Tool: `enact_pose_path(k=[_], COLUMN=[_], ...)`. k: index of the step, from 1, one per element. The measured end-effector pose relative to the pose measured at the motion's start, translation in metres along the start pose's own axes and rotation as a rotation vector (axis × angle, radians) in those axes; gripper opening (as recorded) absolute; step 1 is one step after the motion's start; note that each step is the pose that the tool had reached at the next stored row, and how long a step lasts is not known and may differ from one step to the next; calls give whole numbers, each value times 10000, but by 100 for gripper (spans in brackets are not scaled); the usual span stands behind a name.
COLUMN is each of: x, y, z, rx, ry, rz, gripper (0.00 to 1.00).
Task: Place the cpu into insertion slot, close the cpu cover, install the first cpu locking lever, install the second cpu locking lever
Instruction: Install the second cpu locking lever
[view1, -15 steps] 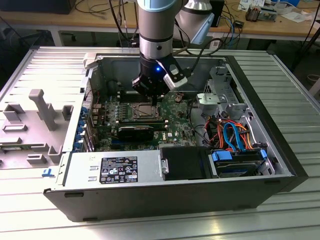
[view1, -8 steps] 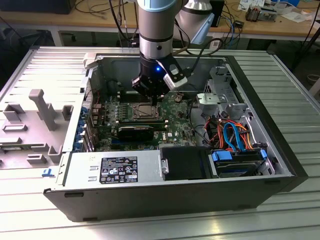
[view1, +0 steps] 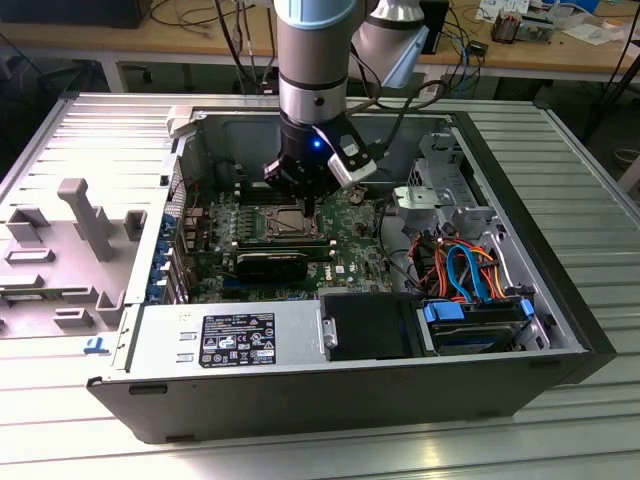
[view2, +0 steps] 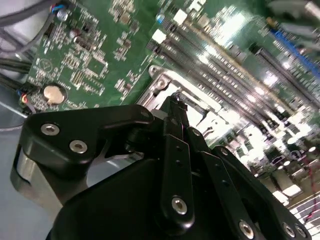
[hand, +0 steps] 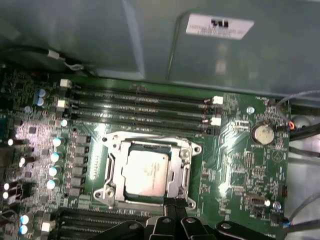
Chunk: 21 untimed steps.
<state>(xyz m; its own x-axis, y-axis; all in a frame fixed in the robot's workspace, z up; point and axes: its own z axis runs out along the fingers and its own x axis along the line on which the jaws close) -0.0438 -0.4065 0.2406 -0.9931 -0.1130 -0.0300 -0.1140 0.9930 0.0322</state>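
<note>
Already the cpu (hand: 145, 172) sits in the slot (hand: 114, 170) with the cover (hand: 150, 145) down around it, while the tool (hand: 172, 206), fingers together and empty, hovers at the socket's edge.

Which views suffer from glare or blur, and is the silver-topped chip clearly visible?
In the second wrist view, strong glare washes out the green motherboard past the black gripper, and the far side looks blurred. In the first wrist view, the square silver-topped cpu is evenly lit and clear inside its metal-rimmed socket, with mild reflections on the capacitors. The exterior view is unevenly lit.
</note>
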Motion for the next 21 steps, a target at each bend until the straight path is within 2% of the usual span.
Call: enact_pose_path(k=[3,7,15,16,18,20,21], x=[-1,26,49,50,54,61,63], y=[-106,-113,-178,-186,-213,-261,-275], z=[21,65,71,71,70,68,68], rx=[-9,-7,-23,-60,-262,-658,-722], ry=[7,9,6,2,-20,-67,-74], rz=[0,1,-1,0,7,17,19], gripper=[11,11,11,11,11,11,11])
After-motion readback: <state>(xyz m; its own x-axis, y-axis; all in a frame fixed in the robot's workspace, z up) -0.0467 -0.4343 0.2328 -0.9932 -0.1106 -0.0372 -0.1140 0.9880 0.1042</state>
